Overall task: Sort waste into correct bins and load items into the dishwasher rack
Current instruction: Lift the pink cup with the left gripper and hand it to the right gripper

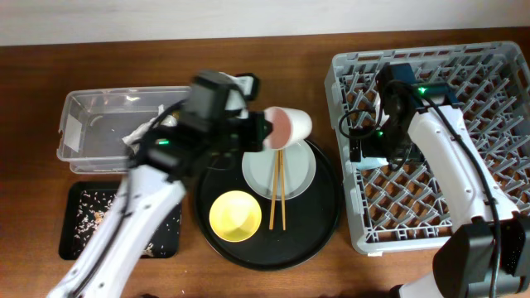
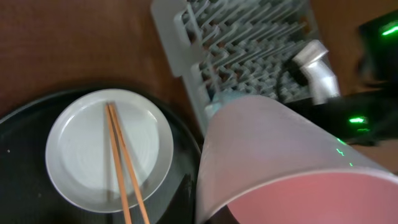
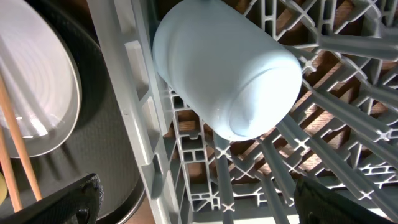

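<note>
Two cups: your left gripper point(image 1: 263, 130), clamped on the pink cup point(image 1: 291, 125), holds it sideways just left of the dishwasher rack point(image 1: 348, 74), base pointing rackward. Your right gripper point(image 1: 365, 151), fingers apart, hangs over the light blue cup point(image 3: 230, 68) inside the rack.

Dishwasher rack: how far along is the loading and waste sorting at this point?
Done: the light blue cup lies in the dishwasher rack, and scraps sit in the shallow black tray. In hand: the left pincer holds the pink cup, lifted above the plate. The right pincer is open over the light blue cup. Left: plate, chopsticks and yellow bowl remain on the round tray.
</note>
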Robot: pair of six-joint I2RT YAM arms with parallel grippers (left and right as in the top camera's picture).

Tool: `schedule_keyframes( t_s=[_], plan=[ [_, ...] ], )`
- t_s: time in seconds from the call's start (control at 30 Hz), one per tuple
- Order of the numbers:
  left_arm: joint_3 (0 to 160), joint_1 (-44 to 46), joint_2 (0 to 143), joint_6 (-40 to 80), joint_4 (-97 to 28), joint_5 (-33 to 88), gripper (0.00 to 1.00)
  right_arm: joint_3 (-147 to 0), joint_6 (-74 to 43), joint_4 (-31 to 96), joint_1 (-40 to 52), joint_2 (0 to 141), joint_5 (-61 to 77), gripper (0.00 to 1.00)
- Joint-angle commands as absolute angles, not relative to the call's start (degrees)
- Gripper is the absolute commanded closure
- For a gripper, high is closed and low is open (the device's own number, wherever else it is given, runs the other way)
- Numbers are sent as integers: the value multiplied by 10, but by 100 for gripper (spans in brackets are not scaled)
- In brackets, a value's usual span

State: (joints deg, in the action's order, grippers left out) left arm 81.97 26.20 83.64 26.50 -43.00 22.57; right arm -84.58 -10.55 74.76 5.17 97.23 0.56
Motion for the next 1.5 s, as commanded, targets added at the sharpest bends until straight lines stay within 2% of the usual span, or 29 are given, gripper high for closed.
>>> schedule_keyframes(
  t_s=[0.0, 0.07, 0.1, 0.13, 0.2, 0.27, 0.3, 0.4, 0.43, 0.53, 0.77, 0.87, 1.03, 1.1, 1.3, 1.47],
  plan=[
    [825, 183, 824, 158, -461, 513, 100, -844, -121, 736, 52, 975, 51, 1],
    [825, 158, 824, 131, -466, 579, 100, -844, -112, 720, 52, 975, 197, 1],
    [825, 153, 824, 131, -465, 591, 100, -844, -50, 709, 52, 975, 300, 1],
    [825, 151, 824, 131, -465, 592, 100, -844, 113, 712, 47, 975, 517, 1],
    [825, 140, 824, 93, -456, 645, 100, -845, 155, 721, 24, 975, 690, 1],
    [825, 92, 824, 93, -455, 708, 100, -845, 218, 762, 1, 975, 760, 2],
    [825, 58, 824, 93, -455, 732, 100, -844, 319, 812, -1, 974, 792, 1],
    [825, -3, 824, 82, -455, 754, 100, -845, 489, 903, 1, 974, 814, 1],
    [825, -4, 824, 76, -455, 773, 100, -845, 560, 935, 7, 973, 825, 2],
    [825, 52, 824, 76, -457, 768, 100, -846, 651, 952, 51, 970, 854, 1],
    [825, 121, 824, 74, -457, 728, 100, -936, 658, 952, 64, 970, 870, 2],
    [825, 143, 824, 74, -457, 681, 100, -942, 658, 957, 64, 964, 884, 1],
    [825, 147, 824, 74, -446, 681, 100, -942, 658, 955, 87, 906, 878, 1],
    [825, 148, 824, 74, -441, 754, 100, -942, 658, 947, 114, 901, 856, 1],
    [825, 150, 824, 74, -442, 787, 100, -942, 658, 916, 129, 901, 863, 0],
    [825, 175, 824, 67, -442, 754, 100, -942, 658, 888, 127, 901, 889, 10]
  ],
)
